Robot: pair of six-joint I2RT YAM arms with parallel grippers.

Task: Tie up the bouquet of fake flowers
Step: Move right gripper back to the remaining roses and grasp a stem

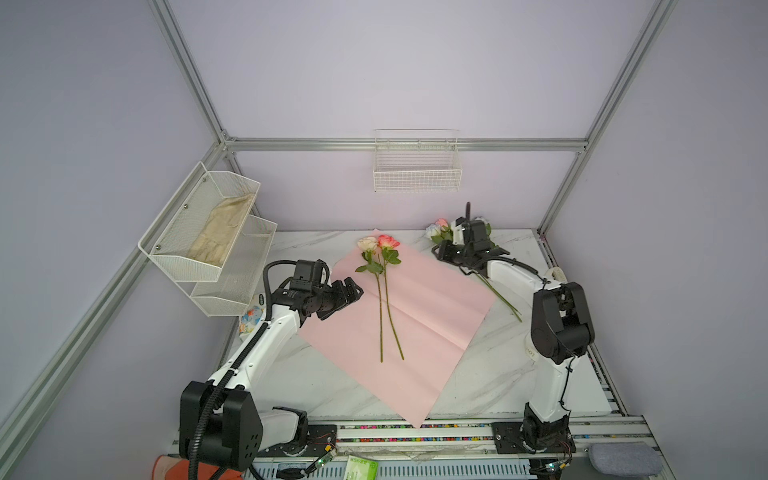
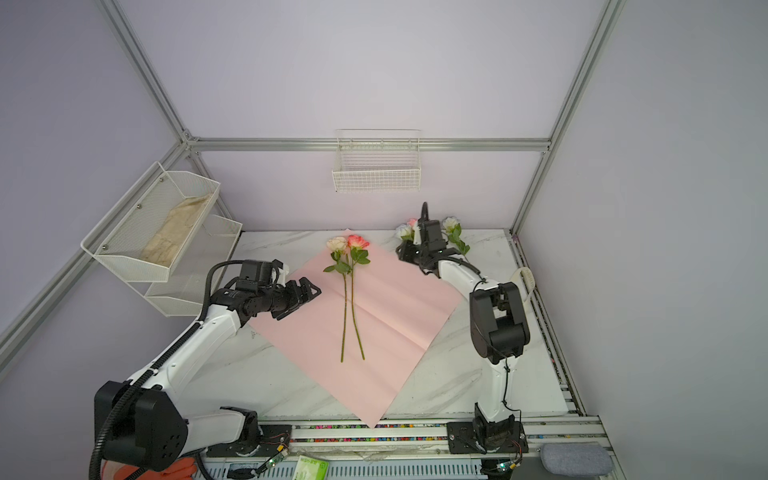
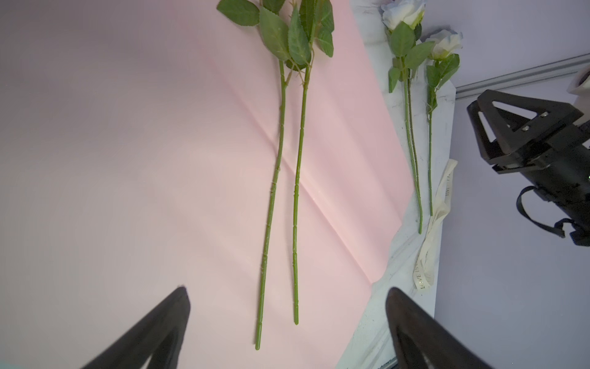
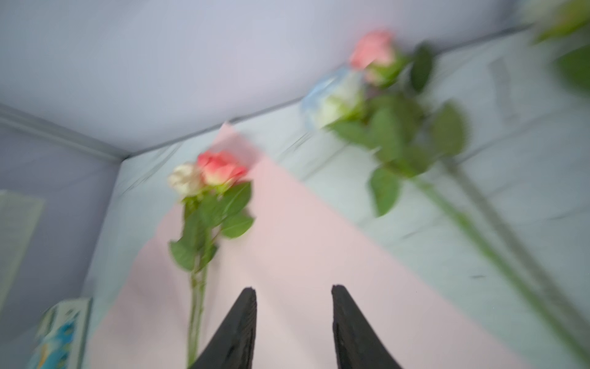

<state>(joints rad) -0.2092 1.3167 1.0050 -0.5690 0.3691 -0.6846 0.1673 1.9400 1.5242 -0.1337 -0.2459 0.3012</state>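
Left wrist view: bouquet of fake flowers (image 3: 298, 43) lies loose on pink paper (image 3: 127, 159) — stems look light, thin, springy; pinch mid-stem. Jaws apart, empty, on left gripper (image 3: 287, 289) and right gripper (image 4: 292, 288).

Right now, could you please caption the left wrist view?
Open left claw facing two long-stemmed fake roses lying side by side on a flat pink paper sheet.

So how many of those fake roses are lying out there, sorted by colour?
Pink roses: 2
Cream rose: 1
Pale blue-white roses: 2
Total: 5 roses
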